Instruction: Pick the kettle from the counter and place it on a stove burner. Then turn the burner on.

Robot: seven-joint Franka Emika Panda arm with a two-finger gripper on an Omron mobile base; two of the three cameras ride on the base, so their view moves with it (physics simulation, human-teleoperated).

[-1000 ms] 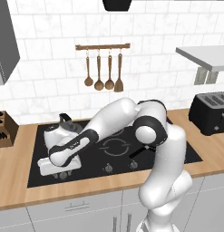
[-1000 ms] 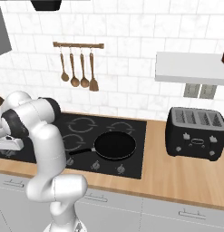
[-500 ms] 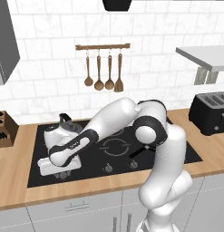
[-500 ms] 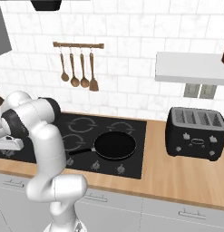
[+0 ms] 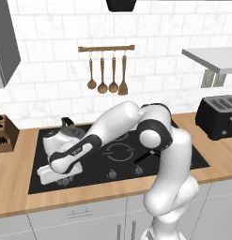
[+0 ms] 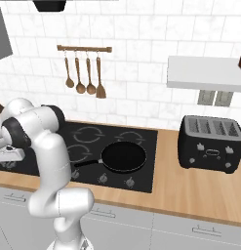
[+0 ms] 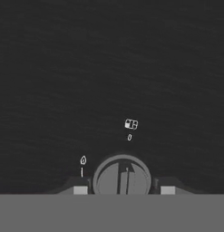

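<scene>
The dark grey kettle [image 5: 65,134] stands upright on the back left of the black glass cooktop [image 5: 183,154]. The arm partly covers it, and the stove burner under it is hidden. My gripper [image 5: 60,179] is low over the front left edge of the cooktop, in front of the kettle and apart from it. In the hand view a round grey knob [image 7: 122,177] with a ridge across it sits between my fingertips [image 7: 80,188], which press on its two sides. My gripper [image 7: 124,189] is shut on this knob. The light wooden counter [image 5: 14,187] runs round the cooktop.
A black frying pan [image 6: 123,157] lies on the front right burner, handle pointing left. A black toaster [image 6: 212,144] stands on the counter to the right. A knife block [image 5: 2,136] is at the far left. Wooden utensils [image 5: 107,70] hang on the wall.
</scene>
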